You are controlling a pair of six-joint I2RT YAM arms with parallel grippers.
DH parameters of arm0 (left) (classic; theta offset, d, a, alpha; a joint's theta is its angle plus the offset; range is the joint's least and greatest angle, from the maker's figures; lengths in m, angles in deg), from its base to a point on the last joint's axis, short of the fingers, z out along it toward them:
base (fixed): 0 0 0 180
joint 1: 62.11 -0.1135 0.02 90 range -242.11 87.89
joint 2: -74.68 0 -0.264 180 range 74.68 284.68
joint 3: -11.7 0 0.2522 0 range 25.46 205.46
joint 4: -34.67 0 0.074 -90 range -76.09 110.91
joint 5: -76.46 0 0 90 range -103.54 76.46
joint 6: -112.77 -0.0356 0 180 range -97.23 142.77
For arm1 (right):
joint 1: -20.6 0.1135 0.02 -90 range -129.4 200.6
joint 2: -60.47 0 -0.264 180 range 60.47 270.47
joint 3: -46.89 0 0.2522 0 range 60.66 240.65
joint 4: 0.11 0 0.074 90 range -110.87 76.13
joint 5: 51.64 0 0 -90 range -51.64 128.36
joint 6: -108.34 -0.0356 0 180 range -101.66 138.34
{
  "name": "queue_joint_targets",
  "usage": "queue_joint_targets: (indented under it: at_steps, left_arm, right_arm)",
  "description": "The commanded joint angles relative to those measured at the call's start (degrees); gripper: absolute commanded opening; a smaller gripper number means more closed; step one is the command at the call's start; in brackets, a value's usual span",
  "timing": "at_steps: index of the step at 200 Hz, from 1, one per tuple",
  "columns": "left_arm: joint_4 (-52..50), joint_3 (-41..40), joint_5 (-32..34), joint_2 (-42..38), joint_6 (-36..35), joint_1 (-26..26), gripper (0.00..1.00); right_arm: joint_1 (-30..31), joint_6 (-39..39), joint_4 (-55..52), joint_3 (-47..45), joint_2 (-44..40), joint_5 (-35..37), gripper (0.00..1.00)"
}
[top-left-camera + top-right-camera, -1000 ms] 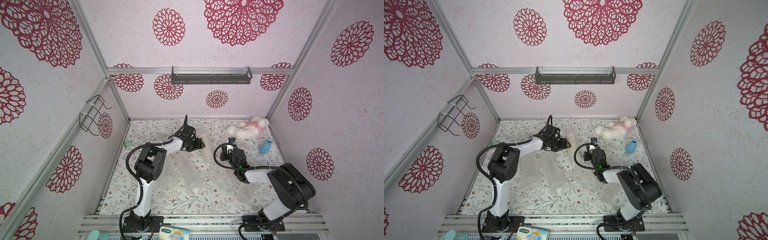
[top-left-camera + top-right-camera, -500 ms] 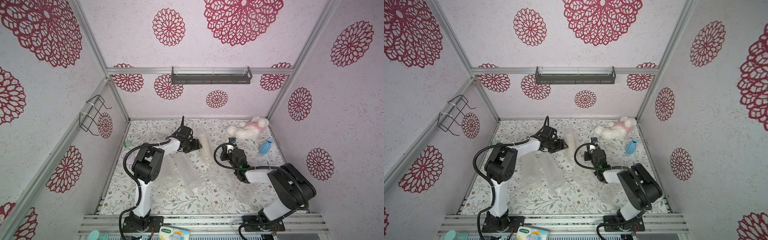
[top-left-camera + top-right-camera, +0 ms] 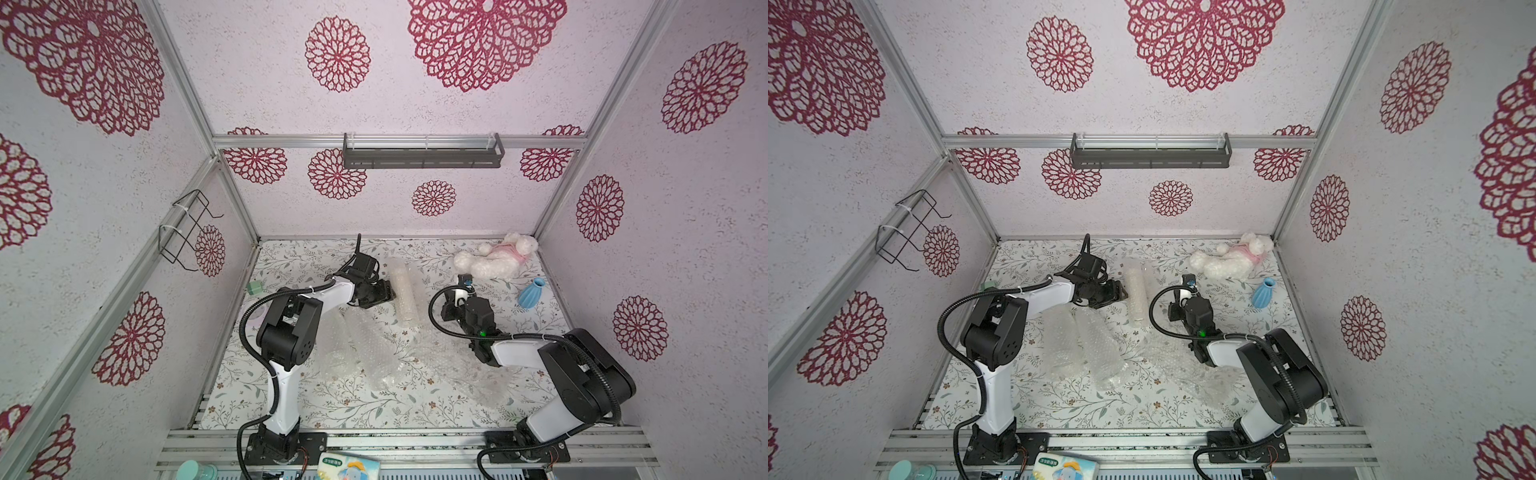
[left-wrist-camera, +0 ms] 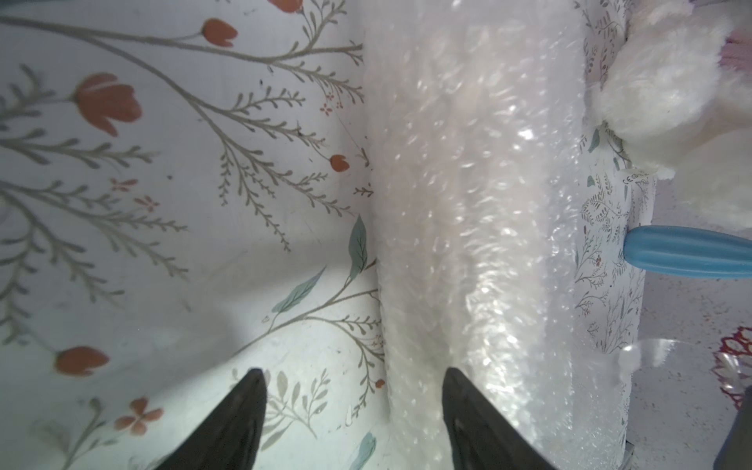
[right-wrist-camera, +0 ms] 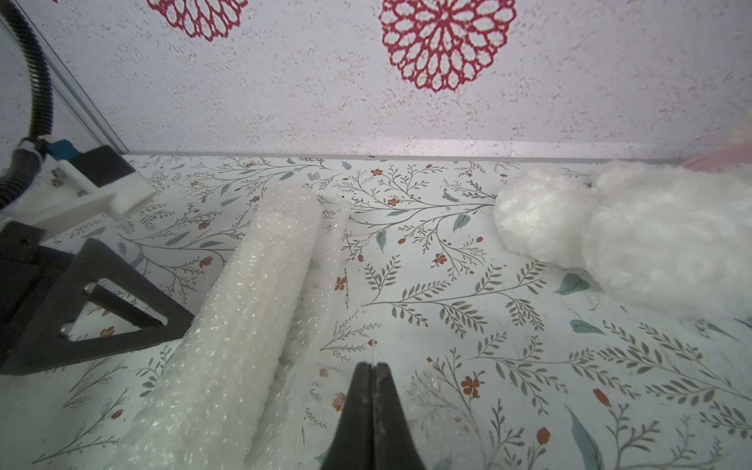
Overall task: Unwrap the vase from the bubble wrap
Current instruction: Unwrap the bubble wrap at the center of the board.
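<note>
My left gripper is open and empty, one finger just beside the single bubble wrap roll (contact unclear). Crumpled loose sheets lie nearer my bases. Right of the roll, my right gripper is clenched on nothing. Beyond are one plush toy and one blue vase.

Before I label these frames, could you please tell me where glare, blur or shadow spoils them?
Left wrist view: glints on the bubble wrap roll, blurred floor print, shadow before the left claw. Right wrist view: plush toy soft. Both top views: evenly lit, sharp.
</note>
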Motion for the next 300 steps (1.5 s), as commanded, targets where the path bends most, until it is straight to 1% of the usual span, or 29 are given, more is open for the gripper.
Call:
queue_joint_targets:
  at_steps: [1, 16, 21, 38, 43, 73, 91, 115, 132, 159, 186, 249, 276, 300]
  left_arm:
    - [0.46, 0.38, 1.50, -4.35, 0.93, -0.43, 0.71]
    - [0.14, 2.33, 1.29, -4.37, 0.76, -0.40, 0.72]
    - [-0.12, 3.27, 1.28, -6.33, 0.71, -0.40, 0.72]
    - [-2.93, 8.03, 1.13, -5.53, -0.11, 0.35, 0.73]
    - [-4.38, 9.81, 1.46, -2.87, -0.64, 0.70, 0.73]
    - [-15.05, 22.25, 6.58, 4.09, -4.61, 4.10, 0.74]
    - [-20.48, 28.59, 9.65, 8.49, -5.83, 5.58, 0.74]
    - [-23.42, 32.79, 13.90, 12.02, -7.08, 6.83, 0.74]
    - [-26.43, 36.34, 15.75, 14.50, -7.94, 7.63, 0.74]
    - [-29.32, 39.44, 19.72, 16.68, -9.42, 8.85, 0.74]
    - [-32.07, 39.52, 23.24, 17.36, -10.38, 9.43, 0.74]
    - [-33.33, 32.91, 28.53, 13.60, -11.12, 9.03, 0.74]
    - [-33.98, 30.07, 29.35, 11.90, -11.25, 8.07, 0.74]
    - [-33.45, 26.67, 28.77, 9.52, -10.65, 6.62, 0.74]
  right_arm:
    - [-0.34, 1.33, -0.80, 1.03, -2.70, -0.84, 0.00]
    - [-0.33, 1.58, -1.88, 1.36, -3.36, -1.16, 0.00]
    - [-0.34, 1.67, -2.59, 1.70, -3.51, -1.34, 0.00]
    - [-0.29, 1.31, -4.20, 2.44, -3.88, -1.56, 0.00]
    - [-0.30, 1.21, -4.52, 2.52, -3.94, -1.66, 0.00]
    - [-0.34, 0.14, -6.58, 2.66, -4.93, -1.11, 0.00]
    - [-0.33, -0.55, -7.15, 2.45, -5.87, -0.76, 0.00]
    - [-0.35, -1.18, -7.35, 2.44, -6.40, -0.70, 0.00]
    - [-0.42, -1.80, -6.81, 2.30, -6.63, -1.19, 0.00]
    - [-0.42, -2.30, -5.93, 1.93, -6.81, -1.41, 0.00]
    - [-0.35, -2.61, -5.68, 1.82, -6.89, -1.48, 0.00]
    - [-0.40, -2.27, -5.57, 1.65, -7.75, -1.19, 0.00]
    - [-0.41, -2.06, -5.75, 1.56, -8.13, -0.93, 0.00]
    - [-0.33, -1.54, -6.08, 1.56, -8.64, -0.50, 0.00]
